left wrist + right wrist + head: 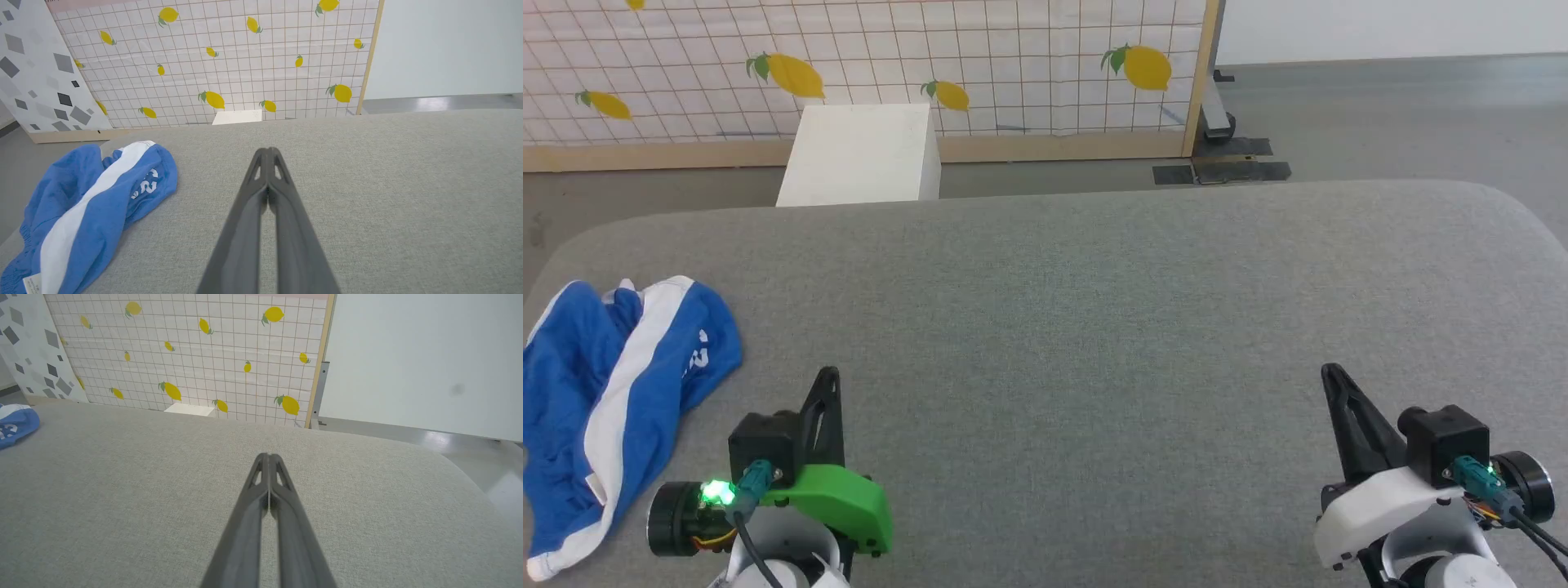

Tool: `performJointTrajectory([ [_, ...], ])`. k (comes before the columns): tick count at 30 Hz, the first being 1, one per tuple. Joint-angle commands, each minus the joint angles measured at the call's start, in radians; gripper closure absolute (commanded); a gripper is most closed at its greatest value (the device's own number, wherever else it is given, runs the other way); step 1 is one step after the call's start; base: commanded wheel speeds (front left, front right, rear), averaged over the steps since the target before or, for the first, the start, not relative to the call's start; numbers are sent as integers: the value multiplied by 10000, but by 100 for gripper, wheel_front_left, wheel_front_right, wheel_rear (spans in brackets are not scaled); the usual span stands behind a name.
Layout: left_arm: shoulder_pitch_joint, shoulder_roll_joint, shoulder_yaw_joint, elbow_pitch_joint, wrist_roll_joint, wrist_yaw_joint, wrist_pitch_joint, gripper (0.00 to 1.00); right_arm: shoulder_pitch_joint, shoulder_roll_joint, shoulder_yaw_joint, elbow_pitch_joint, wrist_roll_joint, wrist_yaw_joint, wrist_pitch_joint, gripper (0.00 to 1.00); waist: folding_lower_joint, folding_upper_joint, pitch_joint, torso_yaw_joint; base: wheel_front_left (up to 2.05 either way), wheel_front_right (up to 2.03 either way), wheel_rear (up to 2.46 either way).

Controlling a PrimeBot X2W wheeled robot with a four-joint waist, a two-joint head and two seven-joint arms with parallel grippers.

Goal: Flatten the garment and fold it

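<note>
Crumpled blue-and-white garment lies at the grey desk's left edge (white stripe uppermost). The left claw is beside it and the right claw well apart, both pinched closed and empty.

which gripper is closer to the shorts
The left gripper, on the green mount: the crumpled shorts lie just to its left, at the table's left end. The right gripper, on the white mount, sits far across the table.
</note>
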Motion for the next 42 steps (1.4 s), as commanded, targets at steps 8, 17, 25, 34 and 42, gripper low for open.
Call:
performJointTrajectory([
  [8,108,-53,37,-26,105,-11,14,100,-153,7,16,-53,-64,-15,1,100,0,0,0,0,0,0,0],
  [17,108,-53,37,-26,105,-11,14,100,-153,7,16,-53,-64,-15,1,100,0,0,0,0,0,0,0],
  [25,108,-53,37,-26,105,-11,14,100,-153,7,16,-53,-64,-15,1,100,0,0,0,0,0,0,0],
  [34,0,0,0,0,0,0,0,0,0,0,-2,0,1,0,0,0,0,0,0,0,0,0,0],
  [42,16,2,-81,69,-97,40,-102,0,36,0,-3,110,176,-1,-103,0,0,0,1,2,0,0,0],
])
